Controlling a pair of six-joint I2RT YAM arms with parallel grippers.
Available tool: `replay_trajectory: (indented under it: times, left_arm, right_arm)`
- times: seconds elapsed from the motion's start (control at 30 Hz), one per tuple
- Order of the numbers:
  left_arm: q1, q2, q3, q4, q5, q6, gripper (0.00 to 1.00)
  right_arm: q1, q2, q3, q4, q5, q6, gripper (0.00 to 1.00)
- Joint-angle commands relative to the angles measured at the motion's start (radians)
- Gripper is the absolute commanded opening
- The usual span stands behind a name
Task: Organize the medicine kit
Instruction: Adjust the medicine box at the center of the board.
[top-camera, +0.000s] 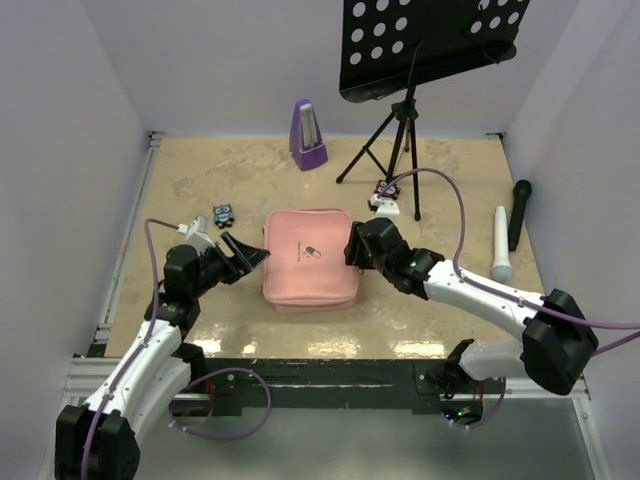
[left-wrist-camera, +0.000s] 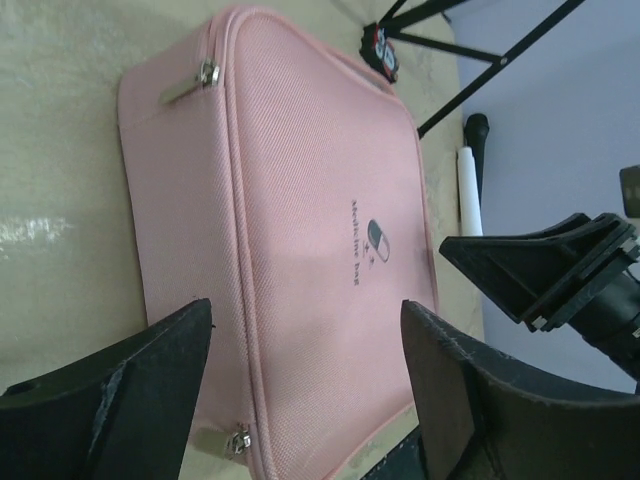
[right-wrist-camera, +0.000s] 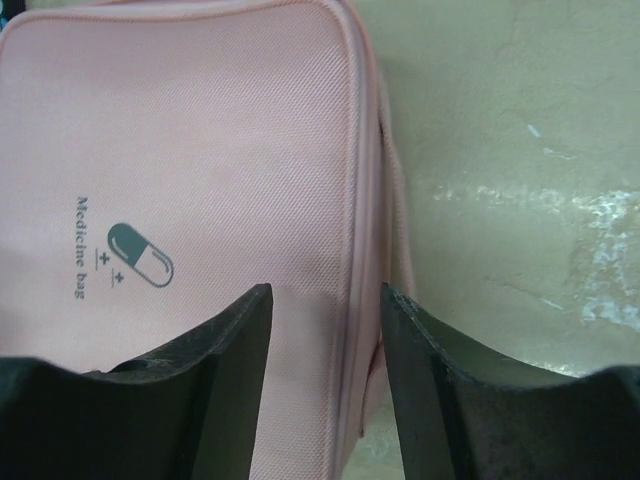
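Left gripper (top-camera: 245, 254) spread wide, holding nothing, close at the left edge of the medicine kit (top-camera: 310, 258). It is likely lined up on the zip side, where the zip pulls (left-wrist-camera: 205, 78) show. Kit lies flat and unzipped on the table (top-camera: 200, 180), between the arms. Right gripper (top-camera: 354, 247) part open, empty, low over the kit's right edge, jaws straddling the seam, probably to steady the case.

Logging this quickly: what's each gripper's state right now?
Left gripper: open, empty, beside the medicine kit.
Right gripper: open, empty, at the medicine kit's right edge.
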Motion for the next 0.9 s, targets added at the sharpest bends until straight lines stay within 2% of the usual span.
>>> replay_trajectory:
  times: [0.0, 0.13, 0.3, 0.5, 0.67, 0.77, 0.87]
  left_arm:
    - [0.021, -0.037, 0.108, -0.046, -0.108, 0.011, 0.83]
    - [0.032, 0.038, 0.166, -0.037, -0.129, 0.032, 0.89]
    - [0.040, 0.210, 0.208, 0.044, -0.080, 0.026, 0.89]
    - [0.051, 0.276, 0.229, 0.135, -0.053, 0.018, 0.90]
    - [0.109, 0.377, 0.265, 0.247, 0.049, -0.008, 0.92]
    - [0.152, 0.449, 0.289, 0.293, 0.111, -0.035, 0.90]
    - [0.170, 0.479, 0.288, 0.333, 0.142, -0.051, 0.88]
  right_arm:
    - [-0.059, -0.021, 0.045, -0.030, 0.036, -0.031, 0.53]
    - [-0.125, -0.012, 0.021, 0.019, -0.047, -0.057, 0.55]
    - [-0.162, 0.034, 0.010, 0.122, -0.152, -0.094, 0.56]
    - [-0.202, 0.141, 0.054, 0.206, -0.225, -0.143, 0.54]
    - [-0.230, 0.230, 0.085, 0.260, -0.300, -0.156, 0.50]
    - [-0.234, 0.262, 0.103, 0.289, -0.339, -0.161, 0.43]
    - [-0.234, 0.304, 0.137, 0.311, -0.347, -0.173, 0.40]
